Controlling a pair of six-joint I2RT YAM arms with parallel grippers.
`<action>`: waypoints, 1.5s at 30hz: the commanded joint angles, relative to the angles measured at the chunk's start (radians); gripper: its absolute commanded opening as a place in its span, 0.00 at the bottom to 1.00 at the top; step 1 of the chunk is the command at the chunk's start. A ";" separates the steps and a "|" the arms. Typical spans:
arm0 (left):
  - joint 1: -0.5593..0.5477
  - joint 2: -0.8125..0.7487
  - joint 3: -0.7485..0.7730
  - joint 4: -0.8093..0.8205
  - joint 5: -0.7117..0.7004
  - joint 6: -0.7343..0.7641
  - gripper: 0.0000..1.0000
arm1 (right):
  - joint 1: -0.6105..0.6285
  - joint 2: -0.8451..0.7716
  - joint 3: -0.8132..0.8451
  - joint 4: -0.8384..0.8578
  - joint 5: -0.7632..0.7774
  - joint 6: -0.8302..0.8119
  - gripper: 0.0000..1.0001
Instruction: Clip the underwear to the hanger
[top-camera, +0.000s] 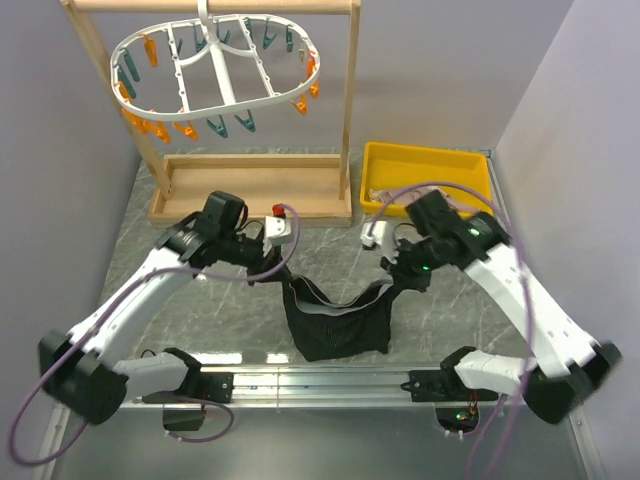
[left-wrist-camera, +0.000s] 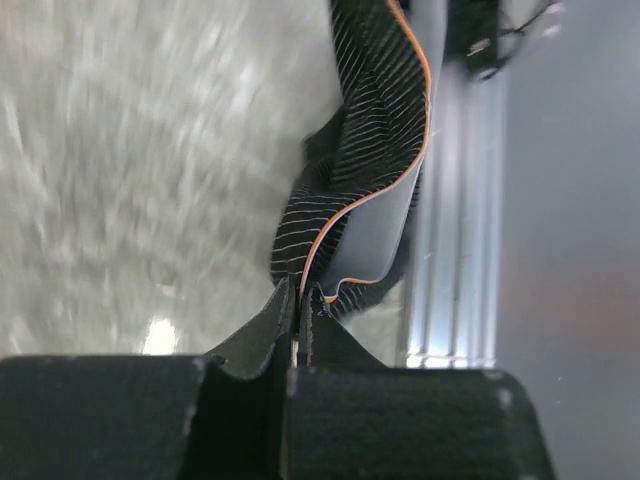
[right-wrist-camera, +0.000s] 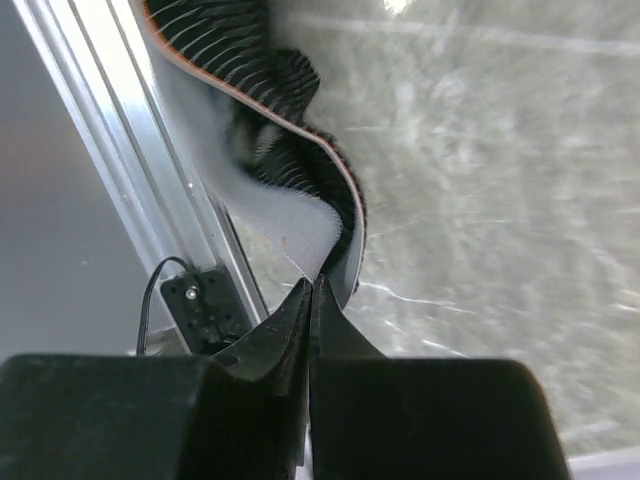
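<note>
Left end effector (left-wrist-camera: 298, 295) and right end effector (right-wrist-camera: 312, 290) both clamped on the underwear (top-camera: 335, 320) — garment held between them.
You see each end effector fully closed, with its fingertips pinching one end of the orange-edged waistband. The waistband sags between the two grips, and the black body hangs below it over the table (top-camera: 450, 300), near the arm bases. You cannot tell whether the lower edge touches the table. The hanger (top-camera: 222, 78) hangs from the wooden frame (top-camera: 250, 185) at the far side — well apart from the garment.
</note>
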 joint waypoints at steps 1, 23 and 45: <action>0.092 0.131 0.020 -0.004 0.024 0.068 0.00 | 0.004 0.144 -0.060 0.134 0.024 0.048 0.00; 0.311 0.404 0.045 0.244 -0.101 -0.114 0.59 | -0.208 0.433 0.026 0.374 0.007 0.336 0.68; 0.258 0.493 -0.147 0.377 -0.190 -0.242 0.75 | -0.260 0.637 -0.172 0.677 -0.086 0.560 0.60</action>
